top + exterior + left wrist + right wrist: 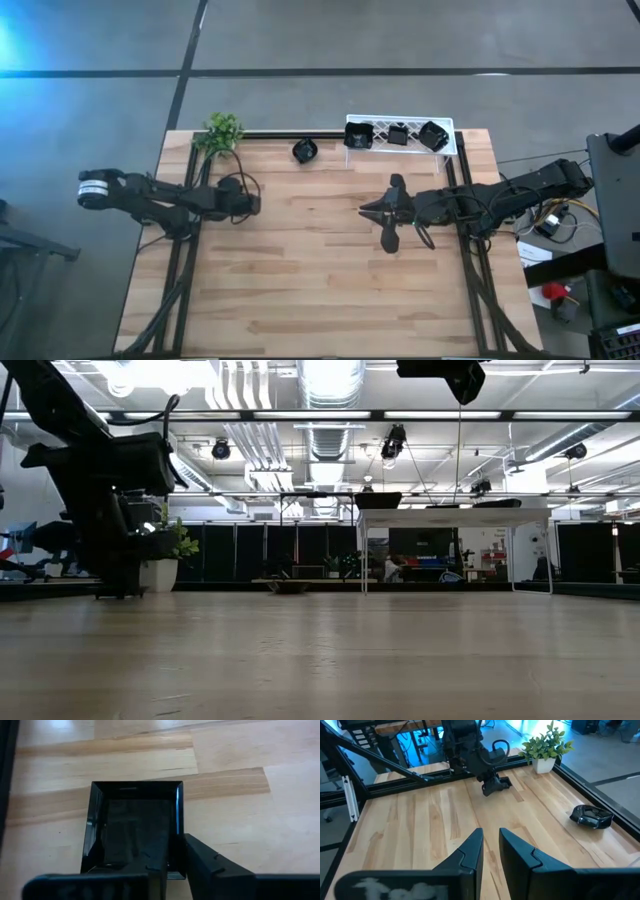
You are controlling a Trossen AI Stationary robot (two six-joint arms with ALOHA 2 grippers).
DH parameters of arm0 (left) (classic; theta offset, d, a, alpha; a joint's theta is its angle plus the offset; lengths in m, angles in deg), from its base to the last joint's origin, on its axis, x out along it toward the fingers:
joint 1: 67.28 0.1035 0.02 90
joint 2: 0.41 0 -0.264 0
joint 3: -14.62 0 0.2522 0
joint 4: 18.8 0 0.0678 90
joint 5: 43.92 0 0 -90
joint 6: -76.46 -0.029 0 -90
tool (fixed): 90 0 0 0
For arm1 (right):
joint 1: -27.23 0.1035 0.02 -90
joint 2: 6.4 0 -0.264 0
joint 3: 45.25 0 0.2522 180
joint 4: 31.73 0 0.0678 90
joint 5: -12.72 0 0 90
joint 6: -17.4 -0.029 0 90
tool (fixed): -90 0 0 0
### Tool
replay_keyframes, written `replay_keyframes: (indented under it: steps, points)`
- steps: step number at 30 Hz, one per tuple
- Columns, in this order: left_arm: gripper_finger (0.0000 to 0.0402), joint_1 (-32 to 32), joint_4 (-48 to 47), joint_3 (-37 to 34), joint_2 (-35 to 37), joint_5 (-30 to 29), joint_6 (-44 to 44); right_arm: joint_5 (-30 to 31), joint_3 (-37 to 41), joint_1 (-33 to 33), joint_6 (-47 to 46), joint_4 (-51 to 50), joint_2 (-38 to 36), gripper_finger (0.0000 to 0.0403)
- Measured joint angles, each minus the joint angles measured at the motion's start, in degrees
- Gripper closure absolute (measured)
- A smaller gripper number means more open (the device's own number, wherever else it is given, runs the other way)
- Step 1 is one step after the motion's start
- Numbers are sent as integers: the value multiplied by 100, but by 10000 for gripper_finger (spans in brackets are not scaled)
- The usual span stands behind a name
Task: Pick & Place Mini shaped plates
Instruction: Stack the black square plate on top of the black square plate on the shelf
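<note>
My left gripper [252, 203] is at the table's left-middle, shut on a square black mini plate [135, 827], which also shows under it in the left wrist view as a dark plate [503, 782]. My right gripper [366, 210] hovers at the table's right-middle. Its fingers [490, 840] are a narrow gap apart and hold nothing. Another black plate [305, 150] lies flat on the table near the far edge and shows in the right wrist view too [591, 816]. Three more plates [398, 135] sit in the white rack [452, 148]. My left gripper has the square plate by one side rim [179, 840], near a corner. One finger [150, 870] is inside the dish and the other [205, 862] is outside. The fingers slant down from the table's left. I cannot tell whether the plate rests on the table or hangs just above it.
A small green plant [222, 132] stands at the far left corner. The white rack sits along the far edge to the right. Bare wood [310, 280] fills the middle and near half. Black frame rails run down both sides of the table.
</note>
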Motion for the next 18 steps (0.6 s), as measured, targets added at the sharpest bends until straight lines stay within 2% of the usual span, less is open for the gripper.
replay_keyframes:
  steps: [6,18]
  points:
    - [395,0,-7,99,0,48,-338,-1,0,0,-8,0,0,346]
    - [401,-88,-6,619,0,302,-1469,0,0,0,-9,2,0,346]
